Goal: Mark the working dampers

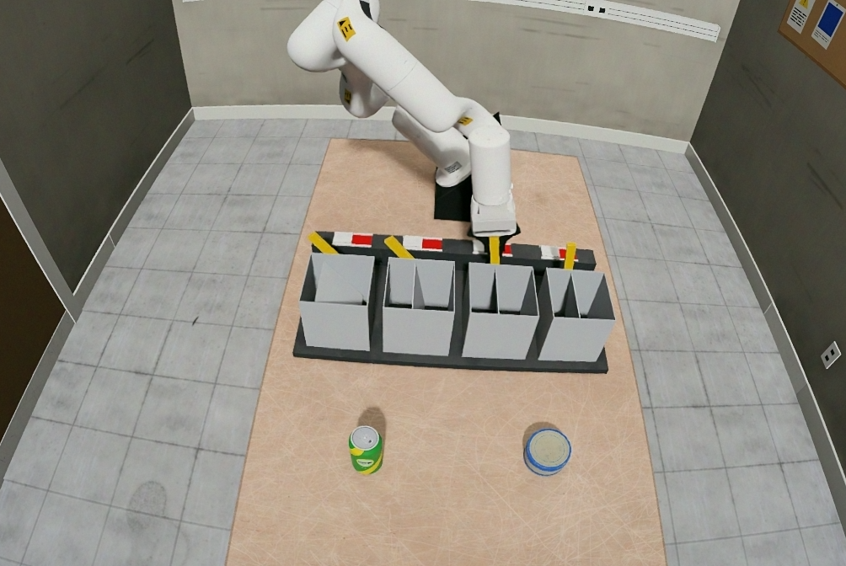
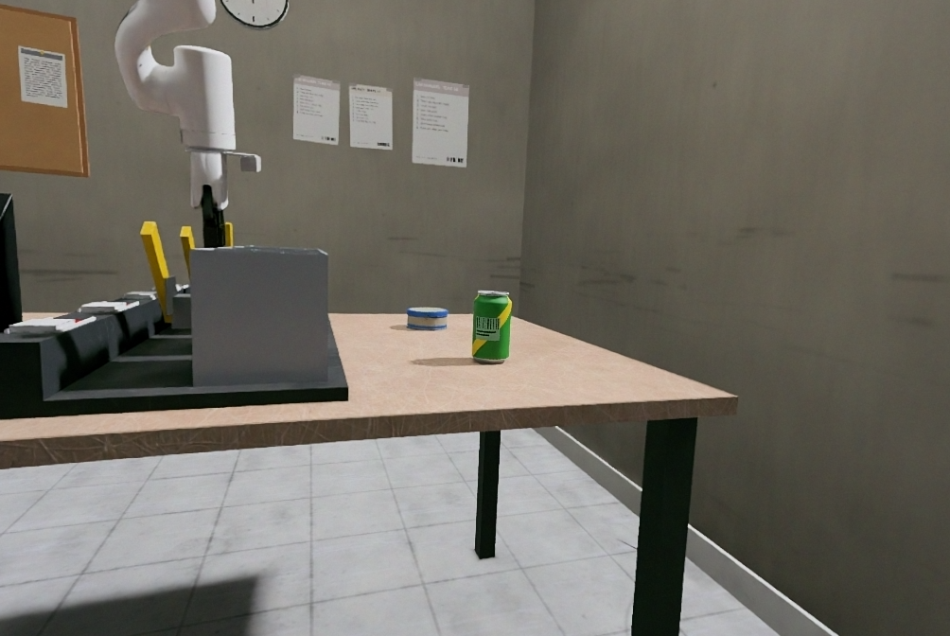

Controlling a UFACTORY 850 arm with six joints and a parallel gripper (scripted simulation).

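Observation:
Four grey box dampers stand in a row on a dark base [image 1: 451, 356]. Each has a yellow lever behind it. The first lever [image 1: 322, 242] and second lever [image 1: 398, 247] lean left; the third lever [image 1: 494, 250] and fourth lever [image 1: 570, 254] stand upright. A slider rail [image 1: 464, 245] behind them shows red and white sections. My gripper [image 1: 494, 238] points straight down and is shut on the top of the third damper's yellow lever. In the side view the gripper [image 2: 211, 224] sits among the levers behind the nearest damper [image 2: 258, 314]. The third slider is partly hidden by the gripper.
A green soda can [image 1: 365, 450] stands at the table's front left, and a blue-rimmed round tin [image 1: 547, 451] at the front right. Both also show in the side view, the can [image 2: 491, 326] and the tin [image 2: 427, 318]. A black robot base [image 1: 454, 200] stands behind the rail.

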